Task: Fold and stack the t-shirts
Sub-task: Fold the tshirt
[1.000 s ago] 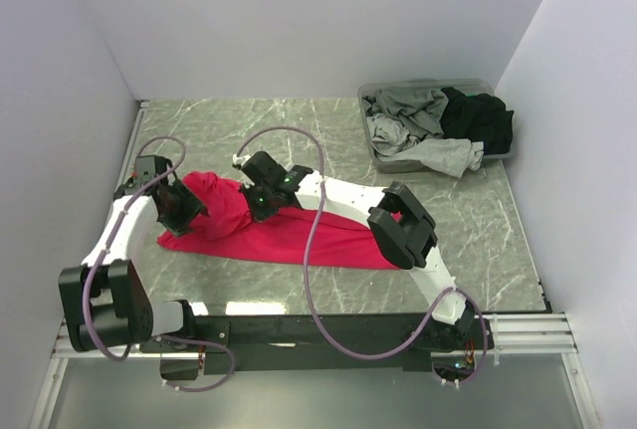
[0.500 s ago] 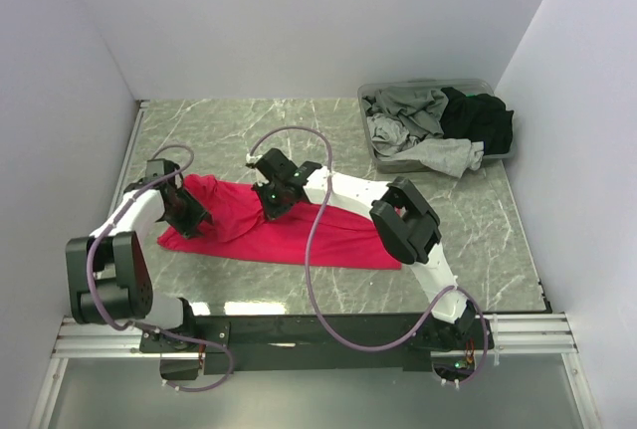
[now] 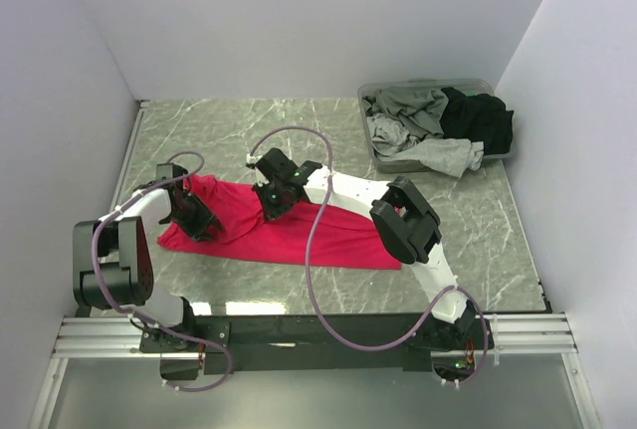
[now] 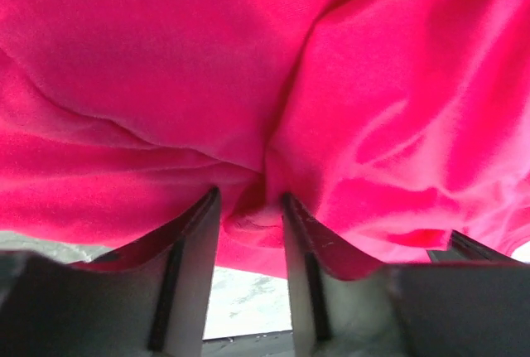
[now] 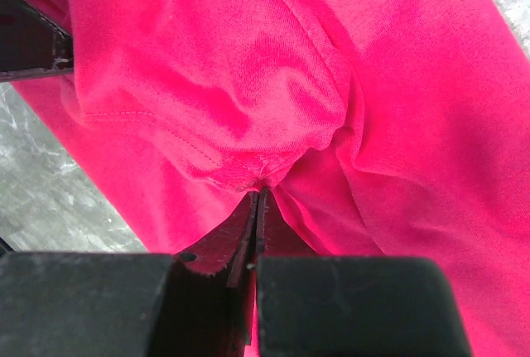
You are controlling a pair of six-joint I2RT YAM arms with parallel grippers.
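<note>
Marbled worktop [image 3: 299,120]: we pinch the limp red t-shirt [image 3: 299,235], right fingers [image 5: 240,237] tight, left fingers [image 4: 195,266] half-closed on a fold; hems probably grip best.

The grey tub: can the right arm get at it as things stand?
Probably not yet: the right gripper is shut on the red t-shirt and must release first; otherwise the way to the tub looks free.

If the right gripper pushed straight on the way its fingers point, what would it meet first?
The pinkish-red t-shirt: the right gripper is shut on a bunched fold of it, with more cloth directly ahead. The table probably lies just under that cloth, though depth is unclear.
</note>
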